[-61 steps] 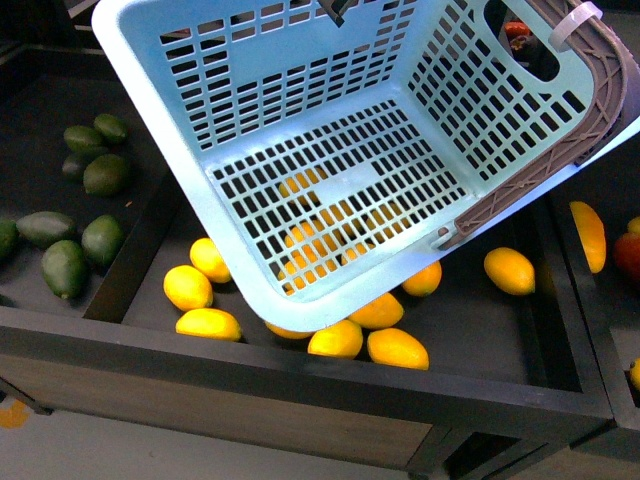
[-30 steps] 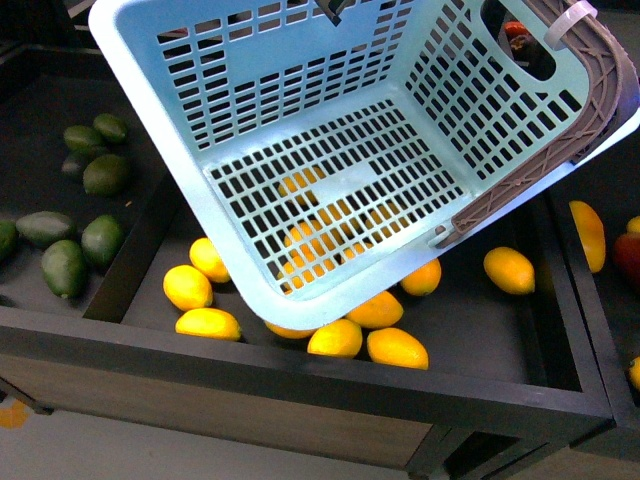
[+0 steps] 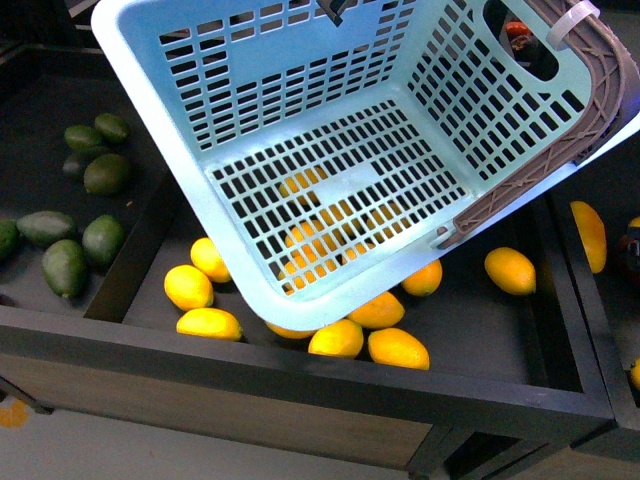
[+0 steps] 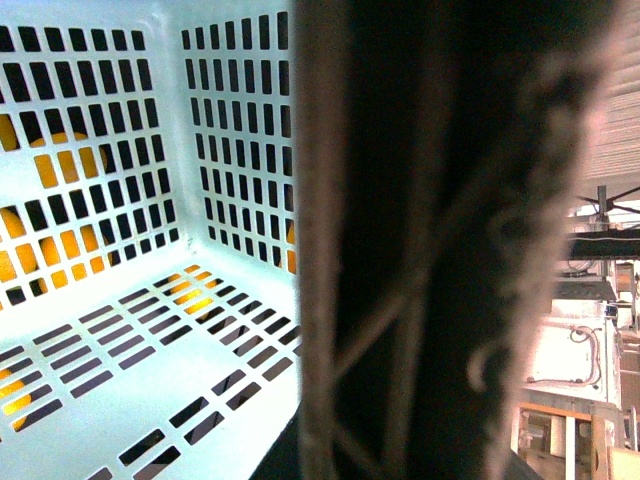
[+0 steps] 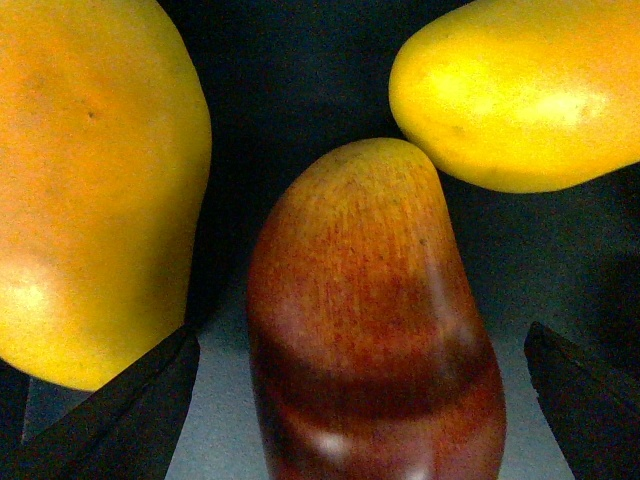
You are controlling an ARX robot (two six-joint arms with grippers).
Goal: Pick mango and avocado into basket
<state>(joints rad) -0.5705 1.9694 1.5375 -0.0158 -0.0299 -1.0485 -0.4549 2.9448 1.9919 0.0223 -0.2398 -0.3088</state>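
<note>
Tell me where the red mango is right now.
In the right wrist view the mango lies between the open fingers of the right hand, an orange fruit on one side and a yellow fruit on the other.

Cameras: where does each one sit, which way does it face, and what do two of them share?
Front view: on the robot's body, looking down at the tilted basket over yellow fruits; no arm plainly shows.
Left wrist view: on the left wrist, looking into the basket; a dark blur crosses the lens.
Right wrist view: on the right wrist, facing the mango between the fingers of the open right gripper.
Shared: front and left wrist both show the basket's slotted floor.
</note>
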